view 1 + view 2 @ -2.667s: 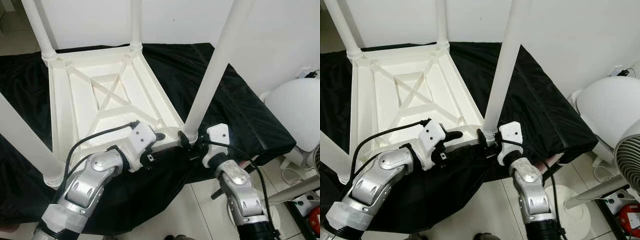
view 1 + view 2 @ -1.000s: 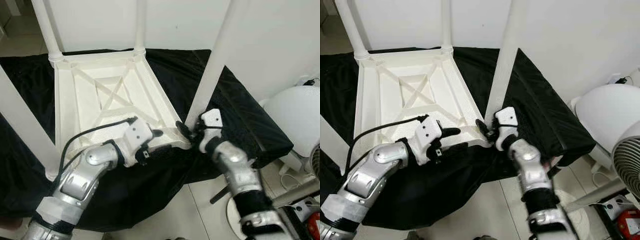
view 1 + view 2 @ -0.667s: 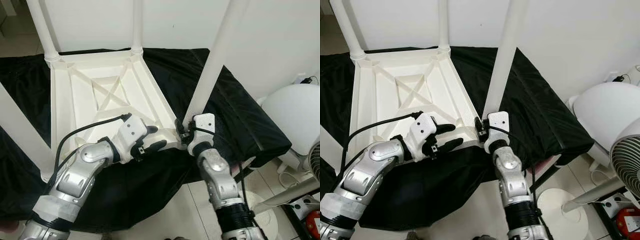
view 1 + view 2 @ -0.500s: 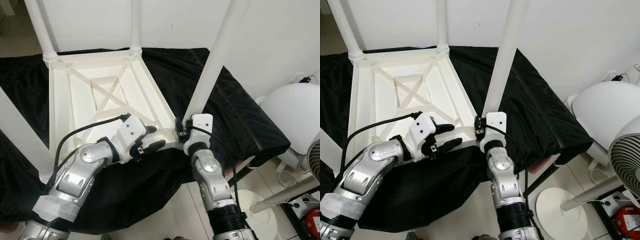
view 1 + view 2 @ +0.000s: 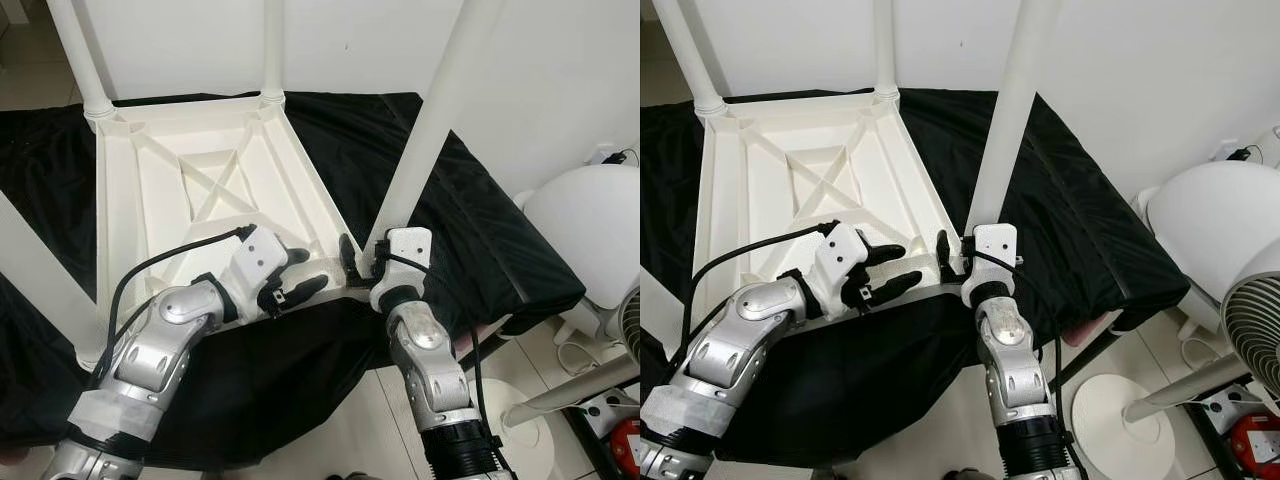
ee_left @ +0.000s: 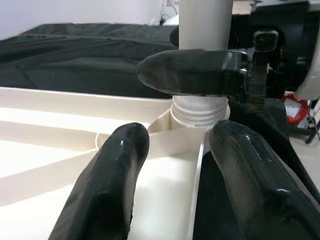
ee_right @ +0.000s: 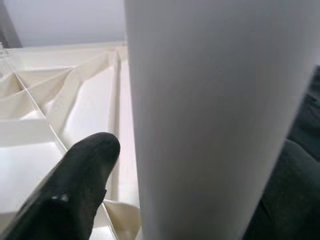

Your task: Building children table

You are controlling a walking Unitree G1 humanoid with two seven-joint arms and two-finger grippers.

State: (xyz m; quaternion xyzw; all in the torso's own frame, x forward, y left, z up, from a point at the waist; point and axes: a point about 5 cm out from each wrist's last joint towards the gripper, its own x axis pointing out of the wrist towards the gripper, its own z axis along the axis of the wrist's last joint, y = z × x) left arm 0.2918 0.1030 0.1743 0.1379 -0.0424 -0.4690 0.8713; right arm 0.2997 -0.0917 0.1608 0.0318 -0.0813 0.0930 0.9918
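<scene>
The white plastic children's table (image 5: 130,200) lies upside down on a black cloth (image 5: 470,230), its legs pointing up. My left gripper (image 5: 300,273) is open at the near rim, one finger over the inside and one outside, close to the near right corner. My right gripper (image 5: 365,258) straddles the base of the near right leg (image 5: 425,130). Its visible finger (image 7: 80,185) stands a little off the leg (image 7: 215,115), so it is open. In the left wrist view that finger (image 6: 200,72) crosses in front of the leg's threaded collar (image 6: 197,107).
Three other legs rise at the far left (image 5: 80,60), far right (image 5: 270,50) and near left (image 5: 40,280). A white wall is behind. On the right stand a white round fan head (image 5: 590,230), a fan grille (image 5: 1250,330) and a floor stand (image 5: 530,430).
My right gripper's visible finger has swung away from the leg base, opening. My left gripper has spread its fingers slightly and stayed at the rim.
</scene>
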